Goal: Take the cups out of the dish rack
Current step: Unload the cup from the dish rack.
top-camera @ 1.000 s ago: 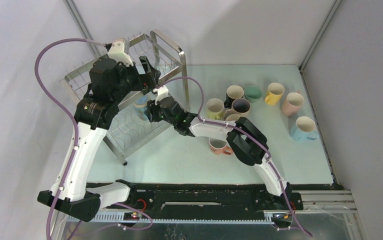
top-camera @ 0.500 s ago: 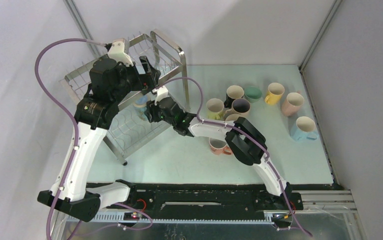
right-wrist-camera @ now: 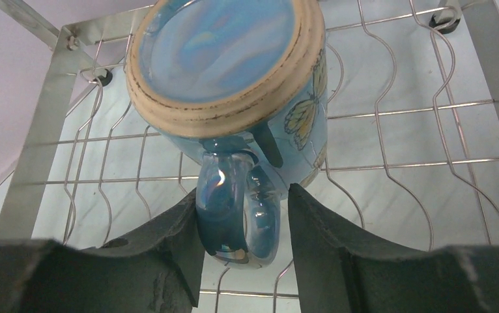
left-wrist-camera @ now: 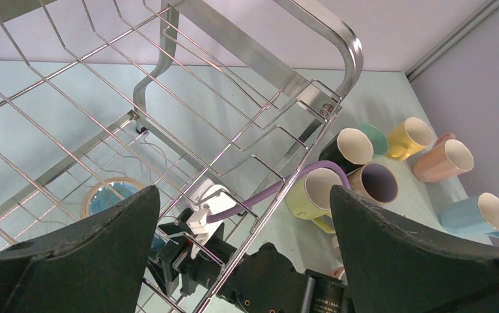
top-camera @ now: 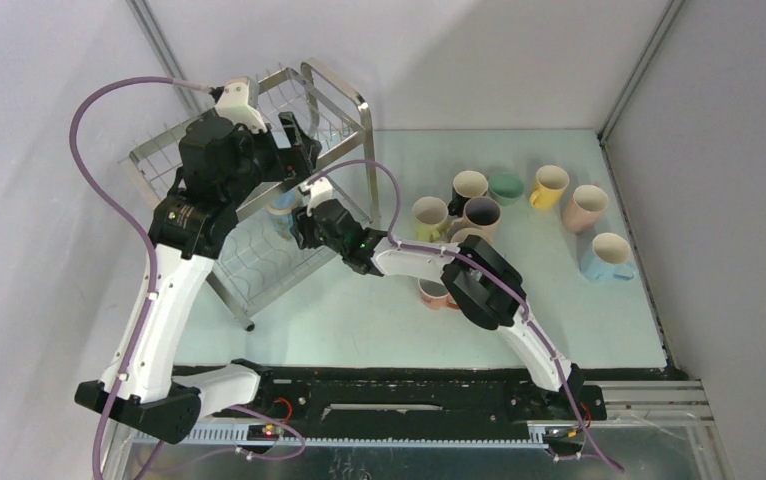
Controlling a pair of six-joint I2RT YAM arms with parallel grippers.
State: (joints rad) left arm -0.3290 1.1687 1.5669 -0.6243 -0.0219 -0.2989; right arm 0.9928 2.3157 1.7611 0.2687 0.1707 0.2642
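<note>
The only marking I can make out on the blue mug (right-wrist-camera: 234, 78) is a printed butterfly (right-wrist-camera: 302, 114) on its side. The mug sits base-up on the lower wires of the rack (left-wrist-camera: 338, 45), its handle (right-wrist-camera: 237, 215) turned toward my right wrist. My right gripper (right-wrist-camera: 242, 193) has one finger on each side of that handle, close against it, but I cannot tell whether they pinch it. Wavy wires run under the mug, a flat steel bar (right-wrist-camera: 38, 150) closes the left edge, and the upper tier lies over my right wrist, so the open room is back toward the table (top-camera: 359, 310). My left gripper (left-wrist-camera: 243, 195) hangs above the upper tier, fingers spread wide and empty. The other cups (top-camera: 479, 212) stand on the table right of the rack, well apart from it, with bare table between.
</note>
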